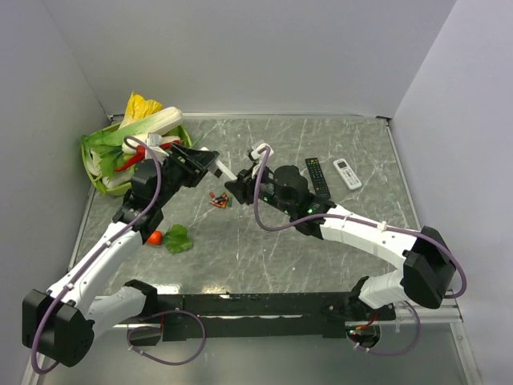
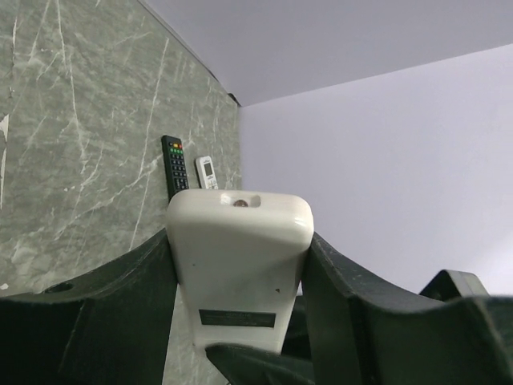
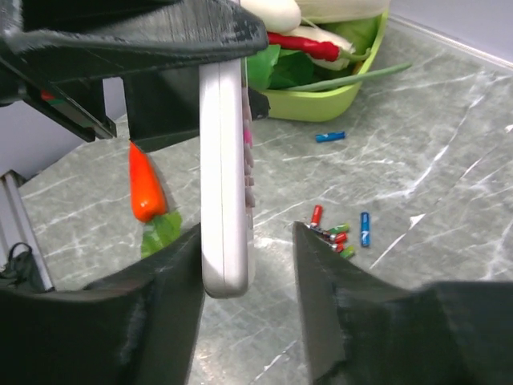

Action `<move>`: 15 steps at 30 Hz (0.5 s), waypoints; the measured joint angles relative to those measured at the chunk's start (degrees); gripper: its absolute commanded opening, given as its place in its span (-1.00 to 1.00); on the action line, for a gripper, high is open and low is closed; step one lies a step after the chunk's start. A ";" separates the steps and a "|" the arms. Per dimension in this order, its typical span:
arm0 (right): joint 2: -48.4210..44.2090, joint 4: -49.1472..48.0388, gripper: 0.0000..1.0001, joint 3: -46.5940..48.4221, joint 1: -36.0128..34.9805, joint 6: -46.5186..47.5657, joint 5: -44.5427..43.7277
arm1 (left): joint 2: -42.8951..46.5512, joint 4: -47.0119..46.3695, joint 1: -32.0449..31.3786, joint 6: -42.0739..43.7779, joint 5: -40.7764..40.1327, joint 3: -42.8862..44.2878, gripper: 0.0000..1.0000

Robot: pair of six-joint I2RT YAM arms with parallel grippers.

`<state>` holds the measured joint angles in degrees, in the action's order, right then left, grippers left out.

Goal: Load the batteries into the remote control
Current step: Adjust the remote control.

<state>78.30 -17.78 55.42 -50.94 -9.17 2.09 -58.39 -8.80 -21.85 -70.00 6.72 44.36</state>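
Remote control (image 2: 239, 265) is sitting clamped in your left hand (image 1: 202, 163), right hand (image 3: 247, 249) straddling its end, grip uncertain: close squarely.

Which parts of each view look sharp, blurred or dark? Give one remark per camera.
Top view: even, soft light, no hard shadows on the table. Left wrist view: remote sharp, left fingers dark, little detail. Right wrist view: right fingers close, dark and soft; batteries beyond fairly clear.

the batteries (image 1: 219, 200) lie on the worktop (image 1: 321, 241), the remote control (image 1: 227, 171) raised above them. a bowl (image 1: 94, 164) sits far left, a long remote (image 1: 317, 175) right.
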 measured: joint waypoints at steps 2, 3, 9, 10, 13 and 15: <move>0.22 -0.15 -0.65 0.07 -0.09 -0.22 0.35 | 0.39 -0.33 0.00 -0.13 0.09 -0.09 -0.57; 0.24 -0.20 -0.76 0.13 -0.09 -0.07 0.50 | 0.48 -0.52 0.00 -0.13 0.07 -0.15 -0.23; 0.13 2.25 -1.00 0.63 -0.55 0.39 1.38 | 1.66 -6.16 0.20 0.26 1.16 -4.61 0.70; 0.00 2.84 -1.00 0.72 -0.26 -0.13 1.86 | 2.10 -7.41 0.50 0.57 2.08 -5.57 0.77; -1.33 5.09 -1.00 0.74 1.14 -1.64 3.91 | 3.65 -11.65 1.90 2.47 5.62 -7.65 0.94; -2.75 6.47 -1.00 0.79 2.38 -2.67 5.90 | 4.83 -16.09 3.48 4.04 8.66 -9.25 0.99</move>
<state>75.55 -11.31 56.21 -48.56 -11.84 7.99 -53.56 -24.88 -18.37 -65.95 15.38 35.11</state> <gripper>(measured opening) 0.274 0.960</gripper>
